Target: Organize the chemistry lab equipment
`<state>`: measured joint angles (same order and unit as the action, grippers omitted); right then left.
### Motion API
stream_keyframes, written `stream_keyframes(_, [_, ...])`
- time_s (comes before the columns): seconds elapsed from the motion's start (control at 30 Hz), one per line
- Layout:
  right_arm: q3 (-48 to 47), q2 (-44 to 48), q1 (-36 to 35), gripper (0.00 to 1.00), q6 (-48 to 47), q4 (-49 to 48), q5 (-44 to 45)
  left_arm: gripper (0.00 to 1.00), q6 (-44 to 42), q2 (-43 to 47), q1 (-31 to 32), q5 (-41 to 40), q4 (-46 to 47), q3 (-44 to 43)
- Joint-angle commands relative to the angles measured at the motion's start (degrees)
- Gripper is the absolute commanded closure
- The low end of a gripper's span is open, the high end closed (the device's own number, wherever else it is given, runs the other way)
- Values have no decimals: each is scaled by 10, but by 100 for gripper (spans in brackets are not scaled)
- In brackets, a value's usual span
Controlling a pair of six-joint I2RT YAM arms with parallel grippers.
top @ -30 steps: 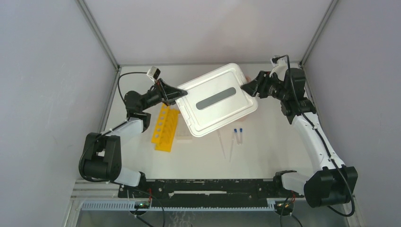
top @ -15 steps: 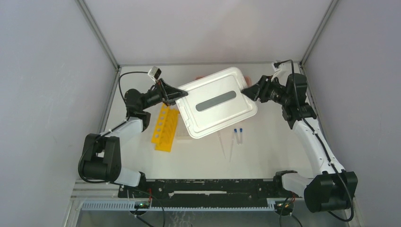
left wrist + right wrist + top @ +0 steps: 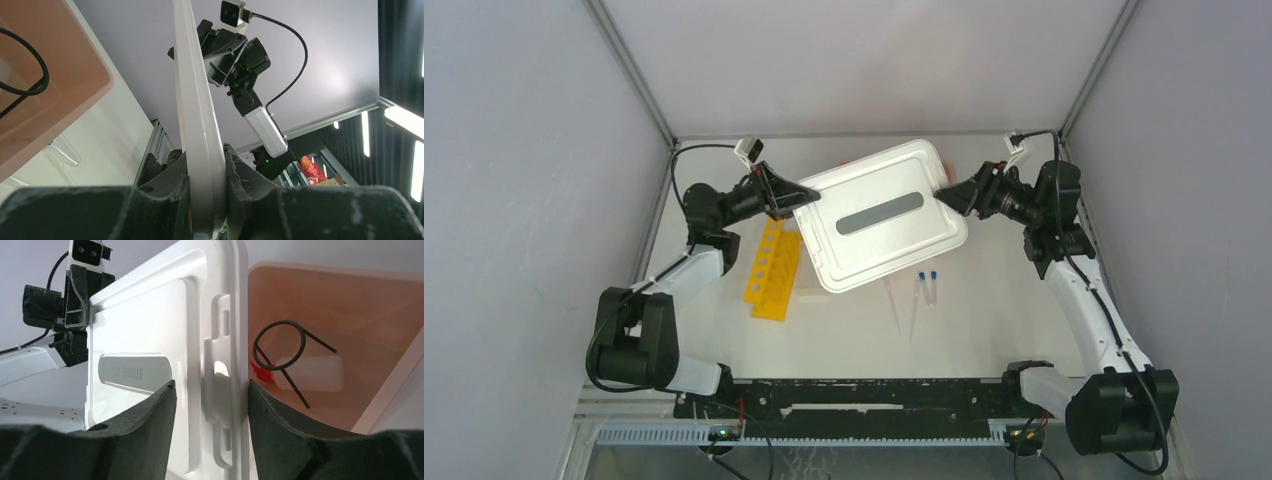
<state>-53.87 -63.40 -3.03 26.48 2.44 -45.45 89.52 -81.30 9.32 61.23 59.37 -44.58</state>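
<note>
A white lid with a grey slot hangs tilted above the table. My left gripper is shut on its left rim; in the left wrist view both fingers of that gripper press the lid's edge. My right gripper stands open around the right rim and latch, with a gap on one side. The red-nozzled squeeze bottle lies inside the pink tub. On the table are the yellow rack, the clear grid rack, two blue-capped tubes and two droppers.
The pink tub sits under the lid at the back of the table, mostly hidden in the top view. A black wire loop shows in front of the bottle. Grey walls close in the table on three sides.
The right arm's wrist turned a little while its gripper stayed at the lid's right rim. The lid turned slightly. The left arm barely moved.
</note>
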Motion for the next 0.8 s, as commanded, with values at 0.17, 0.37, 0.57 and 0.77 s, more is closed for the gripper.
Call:
stream_keyframes(0.17, [15, -7, -9, 39, 47, -97, -81, 100, 28, 13, 3, 14, 59, -35])
stream_keyframes(0.37, [15, -7, -16, 39, 48, -102, -90, 100, 61, 3, 4, 14, 103, -36])
stream_keyframes(0.57, [15, -17, -38, 41, 48, -107, -83, 100, 61, 1, 6, 17, 103, -36])
stream_keyframes(0.77, [15, -27, -44, 67, 59, -120, -85, 100, 58, -5, 6, 18, 103, -36])
